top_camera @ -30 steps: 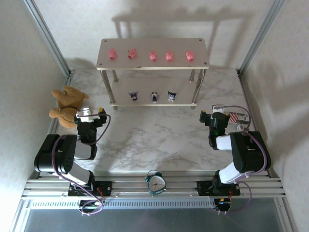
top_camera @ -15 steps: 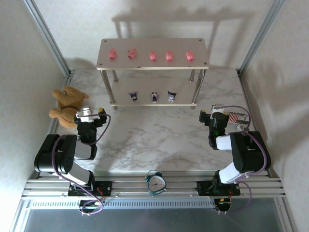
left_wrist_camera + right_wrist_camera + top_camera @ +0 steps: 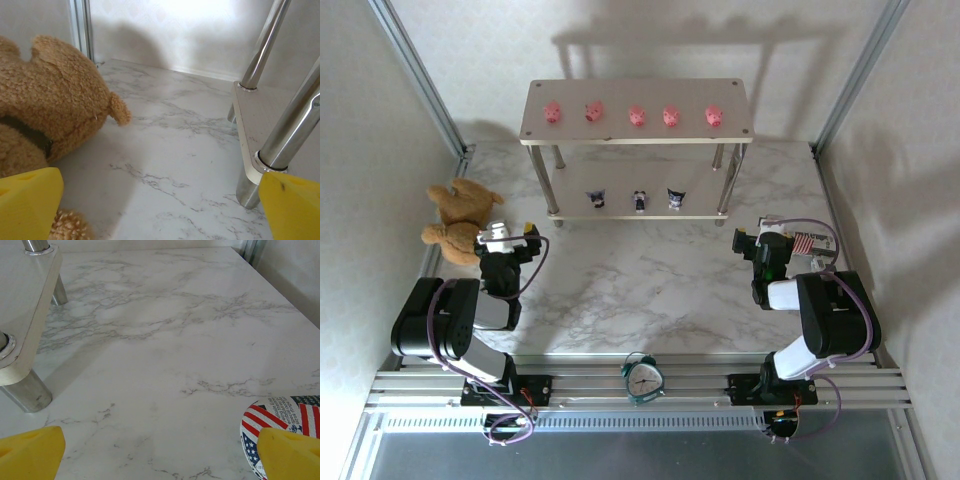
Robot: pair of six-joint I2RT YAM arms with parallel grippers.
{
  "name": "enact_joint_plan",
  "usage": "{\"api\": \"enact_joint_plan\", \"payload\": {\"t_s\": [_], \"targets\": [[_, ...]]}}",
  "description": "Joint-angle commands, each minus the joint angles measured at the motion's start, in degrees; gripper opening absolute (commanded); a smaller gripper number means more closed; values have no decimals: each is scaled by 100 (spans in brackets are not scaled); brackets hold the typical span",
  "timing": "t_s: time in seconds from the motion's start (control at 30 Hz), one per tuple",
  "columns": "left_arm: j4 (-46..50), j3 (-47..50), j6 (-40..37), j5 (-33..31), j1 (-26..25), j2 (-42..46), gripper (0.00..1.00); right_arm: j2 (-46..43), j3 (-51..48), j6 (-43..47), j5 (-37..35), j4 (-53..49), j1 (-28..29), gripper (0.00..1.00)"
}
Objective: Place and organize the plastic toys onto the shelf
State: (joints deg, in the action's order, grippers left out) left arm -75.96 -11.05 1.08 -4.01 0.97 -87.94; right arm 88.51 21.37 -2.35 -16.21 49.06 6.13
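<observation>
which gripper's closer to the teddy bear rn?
Left. The left gripper is right beside the teddy bear, with the bear just off its left side. The right gripper is across the table, near the opposite wall.

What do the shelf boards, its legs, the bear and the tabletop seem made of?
Shelf boards: matte beige, likely laminated wood or plastic. Legs: polished metal, mirror-like reflections. Bear: brown plush, curly pile. Tabletop: white marble look with grey veins, possibly only printed.
</observation>
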Motion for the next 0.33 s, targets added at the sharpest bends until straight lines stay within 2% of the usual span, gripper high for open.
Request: {"api": "enact_joint_plan", "payload": {"t_s": [0.0,0.3], "targets": [[2,-108,65,69,52,-30,100,26,7,-16,71,201,-20,99],[7,-117,76,94,70,-37,100,26,3,-23,68,205,-18,99]]}}
